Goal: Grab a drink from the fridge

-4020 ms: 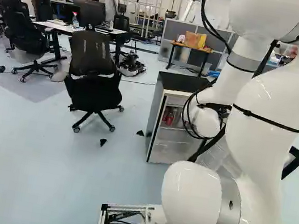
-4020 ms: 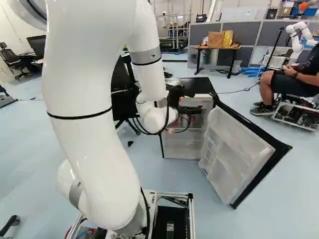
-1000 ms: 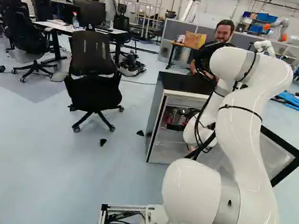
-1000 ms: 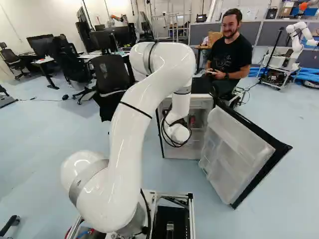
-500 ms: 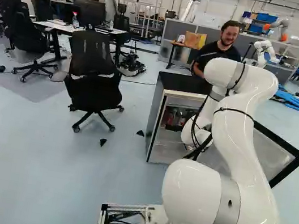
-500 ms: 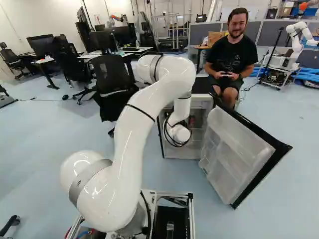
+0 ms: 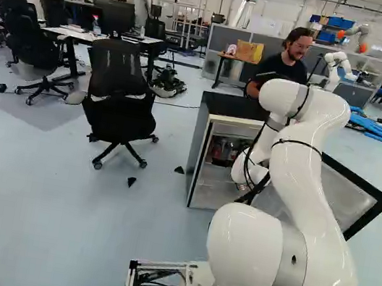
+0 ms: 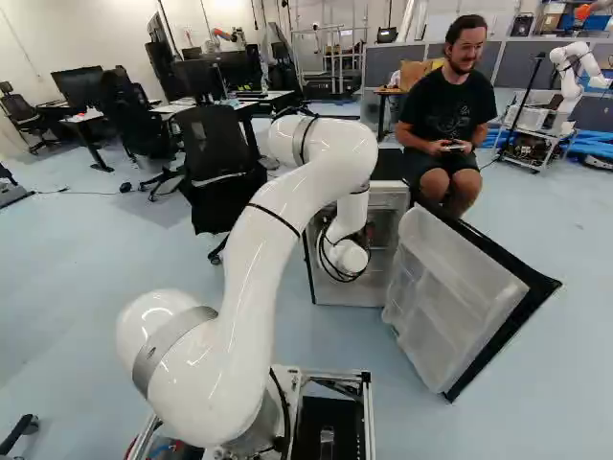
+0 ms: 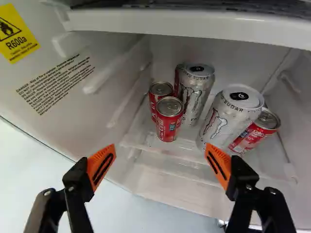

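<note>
Wrist view shows me the drinks inside the open fridge point(image 7: 202, 152), ahead of the gripper point(image 9: 161, 150). The gripper is black, and its two fingers stand wide apart. Their orange pads point(image 9: 102, 166) have a ribbed surface with dark slots.

Two small red cans point(image 9: 169, 120) stand upright, close together, with smooth metal lids and shiny painted sides. Just beside them is a tall silver can point(image 9: 194, 92), a slim cylinder of metal. A nearer tall silver can point(image 9: 227, 116) has a wide, shiny body, and another red can point(image 9: 256, 130) is partly hidden behind it. If this last one leans, I cannot tell.

The red cans carry pale lettering. The silver ones have claw-like marks on the body and dark print around the shoulder. On the inner wall, which is white plastic with moulded ridges, there is a yellow warning label point(image 9: 17, 33) with a flame sign. Beside it is a block of small black print point(image 9: 56, 82).

In the right base view, the fridge door point(image 8: 460, 297) stands open, with cloudy plastic compartments and a black edge. The arm point(image 8: 259, 264) is glossy and rounded, with thin black straps, and its wrist end is at the fridge opening.
</note>
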You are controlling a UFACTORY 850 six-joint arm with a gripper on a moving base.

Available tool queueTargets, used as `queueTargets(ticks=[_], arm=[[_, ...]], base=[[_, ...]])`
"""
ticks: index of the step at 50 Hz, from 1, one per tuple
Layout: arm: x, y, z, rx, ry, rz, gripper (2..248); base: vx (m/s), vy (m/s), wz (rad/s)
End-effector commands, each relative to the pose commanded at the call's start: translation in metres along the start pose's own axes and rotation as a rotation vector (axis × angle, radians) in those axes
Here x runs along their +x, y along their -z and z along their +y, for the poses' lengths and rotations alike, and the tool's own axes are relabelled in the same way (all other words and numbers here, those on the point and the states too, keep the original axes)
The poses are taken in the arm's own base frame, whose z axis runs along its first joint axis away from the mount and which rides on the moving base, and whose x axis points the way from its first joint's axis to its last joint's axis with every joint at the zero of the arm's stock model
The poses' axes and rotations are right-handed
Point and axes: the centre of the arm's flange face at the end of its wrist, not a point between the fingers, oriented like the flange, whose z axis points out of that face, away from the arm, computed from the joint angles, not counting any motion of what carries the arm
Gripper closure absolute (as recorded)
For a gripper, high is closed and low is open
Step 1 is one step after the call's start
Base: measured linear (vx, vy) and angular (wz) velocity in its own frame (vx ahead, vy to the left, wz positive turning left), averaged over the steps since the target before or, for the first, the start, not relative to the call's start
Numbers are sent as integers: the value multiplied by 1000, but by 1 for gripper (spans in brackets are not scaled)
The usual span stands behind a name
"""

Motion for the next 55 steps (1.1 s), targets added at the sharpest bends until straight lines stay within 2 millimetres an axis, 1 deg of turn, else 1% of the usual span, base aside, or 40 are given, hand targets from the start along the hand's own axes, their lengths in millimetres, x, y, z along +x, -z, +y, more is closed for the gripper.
queueTargets(ticks=[1,5,6,11,12,16,17,21,22,26,27,32,33,55], arm=[[0,0,0,0,0,0,11],[0,0,0,0,0,0,11],[0,0,0,0,0,0,25],[0,0,0,0,0,0,25],[0,0,0,0,0,0,37],[0,0,0,0,0,0,37],[0,0,0,0,0,0,49],[0,0,0,0,0,0,49],[0,0,0,0,0,0,61],[0,0,0,0,0,0,61],[0,0,0,0,0,0,73],[0,0,0,0,0,0,73],[0,0,0,0,0,0,87],[0,-3,1,0,4,-5,85]], base=[[0,0,0],[0,0,0],[0,0,0],[0,0,0],[0,0,0],[0,0,0],[0,0,0],[0,0,0],[0,0,0],[0,0,0],[0,0,0],[0,0,0],[0,0,0],[0,0,0]])
